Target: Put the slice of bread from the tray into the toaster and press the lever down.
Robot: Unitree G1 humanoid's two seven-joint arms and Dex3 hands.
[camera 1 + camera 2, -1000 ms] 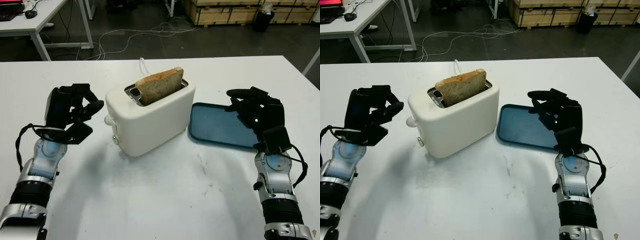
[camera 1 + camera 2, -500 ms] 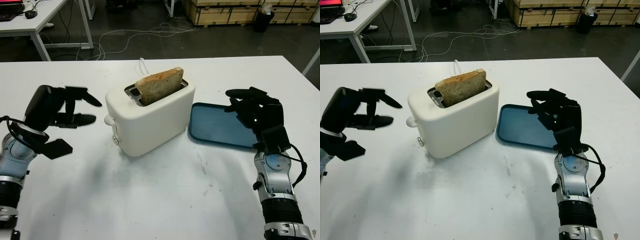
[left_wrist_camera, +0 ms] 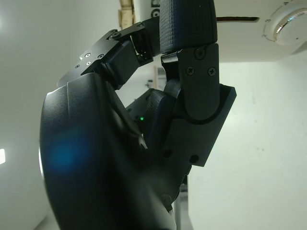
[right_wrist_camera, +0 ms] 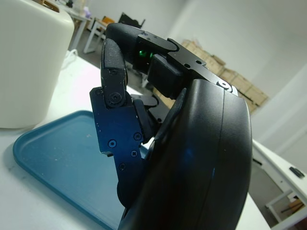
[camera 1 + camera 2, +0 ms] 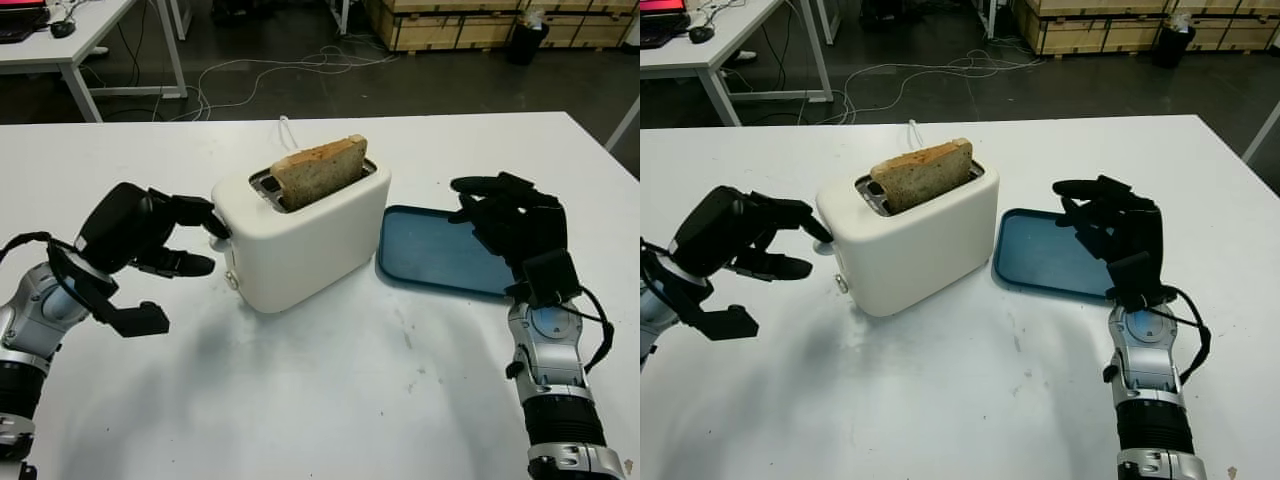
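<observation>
A white toaster (image 5: 305,240) stands mid-table with a browned slice of bread (image 5: 320,172) sticking up out of its slot. The blue tray (image 5: 440,255) lies just right of it. My left hand (image 5: 208,243) is open at the toaster's left end, its upper fingers (image 5: 800,212) reaching onto the lever knob (image 5: 823,243) and the thumb below. In the left wrist view the toaster's side (image 3: 240,38) is right in front of the fingers (image 3: 189,28). My right hand (image 5: 478,205) is nearly closed, held up over the tray's right edge.
The white table (image 5: 330,400) has bare room in front of the toaster. The toaster's cord (image 5: 285,128) runs off the far edge. Beyond the table are cables on the floor, another desk (image 5: 70,40) and wooden crates (image 5: 450,25).
My left hand has swung right and lower, from beside the toaster to its left end, with fingers now on the lever knob. The right hand, bread and tray have not moved.
</observation>
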